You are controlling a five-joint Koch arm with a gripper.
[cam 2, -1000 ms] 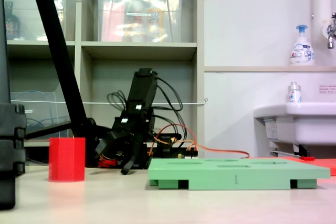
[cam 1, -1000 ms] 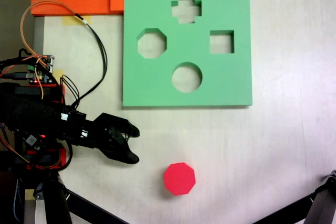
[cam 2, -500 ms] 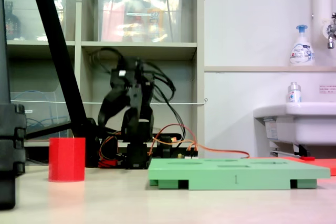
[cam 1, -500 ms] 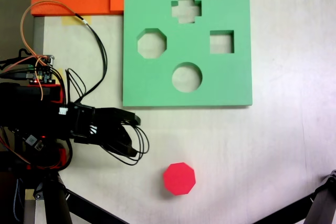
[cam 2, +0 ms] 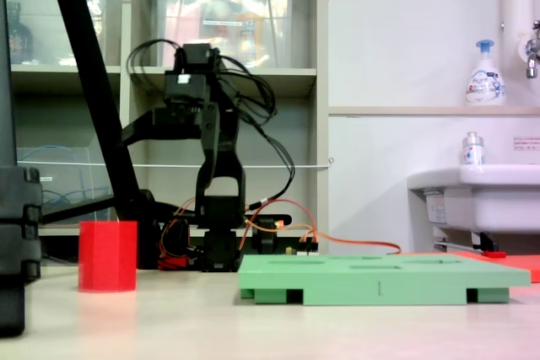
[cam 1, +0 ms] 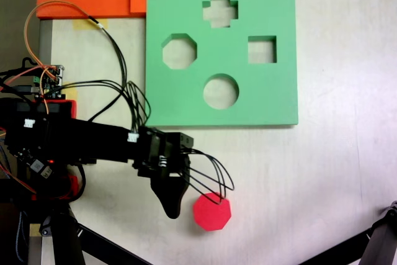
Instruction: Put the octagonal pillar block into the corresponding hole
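Red octagonal pillar block [cam 1: 212,211] standing upright on the pale surface [cam 1: 335,172], well apart from the green board [cam 1: 260,100] and its eight-sided hole [cam 1: 180,52], end effector [cam 1: 172,206] hovering just left of the block in a fixed view, raised in another, jaws wide open.

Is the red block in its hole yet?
No. The red block stands upright on the table, away from the green board; the eight-sided hole is empty.

Matt foam: red block [cam 1: 211,211], green board [cam 1: 260,94].
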